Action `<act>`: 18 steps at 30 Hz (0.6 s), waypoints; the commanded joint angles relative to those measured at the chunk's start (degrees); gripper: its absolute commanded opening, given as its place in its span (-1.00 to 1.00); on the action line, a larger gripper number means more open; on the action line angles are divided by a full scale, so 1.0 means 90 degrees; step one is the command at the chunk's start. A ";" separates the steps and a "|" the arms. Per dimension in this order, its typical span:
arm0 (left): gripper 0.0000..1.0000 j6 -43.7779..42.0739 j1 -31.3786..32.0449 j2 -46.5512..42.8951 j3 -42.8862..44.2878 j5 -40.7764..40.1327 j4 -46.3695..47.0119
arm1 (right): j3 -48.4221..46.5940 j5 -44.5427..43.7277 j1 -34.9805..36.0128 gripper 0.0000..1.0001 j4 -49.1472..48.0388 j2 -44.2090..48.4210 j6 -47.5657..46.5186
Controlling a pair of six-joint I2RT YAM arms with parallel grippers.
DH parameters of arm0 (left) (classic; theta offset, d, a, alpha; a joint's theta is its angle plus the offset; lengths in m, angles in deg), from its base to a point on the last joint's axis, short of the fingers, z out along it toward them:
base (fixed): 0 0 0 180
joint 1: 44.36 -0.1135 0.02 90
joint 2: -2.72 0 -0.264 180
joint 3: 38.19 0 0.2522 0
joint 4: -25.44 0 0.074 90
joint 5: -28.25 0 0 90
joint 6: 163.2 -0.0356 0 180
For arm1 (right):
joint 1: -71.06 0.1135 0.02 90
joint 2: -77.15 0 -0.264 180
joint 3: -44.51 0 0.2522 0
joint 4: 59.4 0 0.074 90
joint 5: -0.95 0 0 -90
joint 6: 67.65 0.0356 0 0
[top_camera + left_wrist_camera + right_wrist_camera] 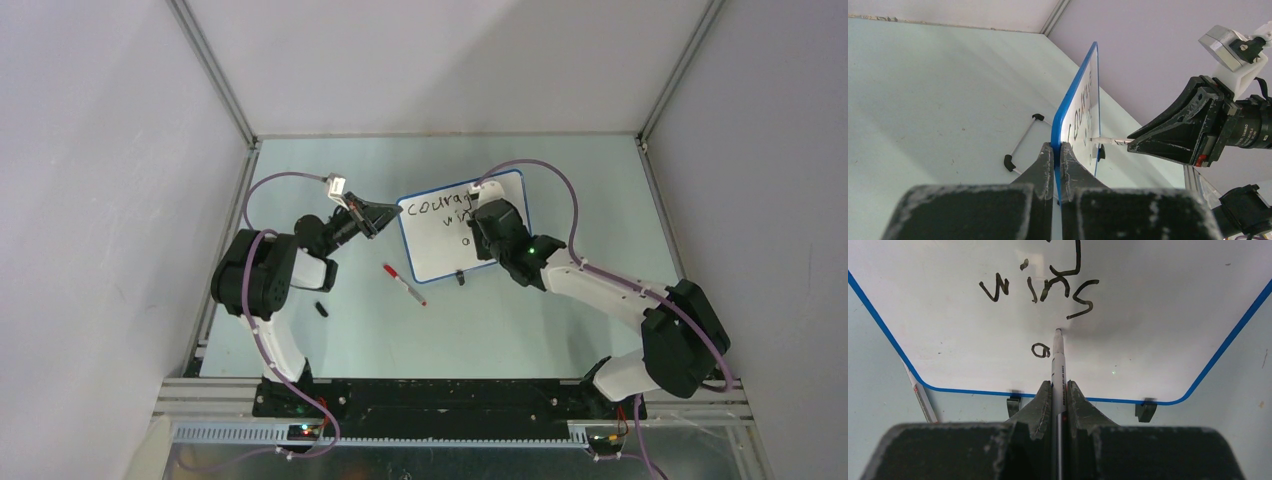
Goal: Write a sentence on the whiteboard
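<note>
The right hand (1058, 387), pressed tight on a slim white-barrelled marker (1058, 360), holds the tip at the face of the small white whiteboard with a thin blue rim (1148, 340), just right of a lone "a". The left hand (1058, 150) pinches the whiteboard's left rim. The black handwritten sentence (1038, 290) so far runs to a top line, "wins" below it, and that one letter. A red-capped pen (404, 284) lies on the pale green bench (520, 320), just off the whiteboard's lower left corner.

The risks, as judged from here: the thin-edge pinch may let the whiteboard twist or slide under pen pressure, skewing strokes. The third line sits close to the whiteboard's bottom rim, so tall letters could crowd it. The narrow marker could also roll or tilt between the fingers.
</note>
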 commanded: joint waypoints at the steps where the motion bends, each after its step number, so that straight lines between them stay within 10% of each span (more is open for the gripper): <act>1: -1.00 -0.0327 0.0019 -0.0073 -0.0018 0.0181 0.0191 | -0.0391 -0.0032 -0.0054 -1.00 -0.0087 -0.0088 0.0041; 18: -1.00 -0.0332 0.0024 -0.0092 -0.0032 0.0183 0.0191 | -0.0402 -0.0083 -0.0007 -1.00 0.0308 -0.0143 0.0169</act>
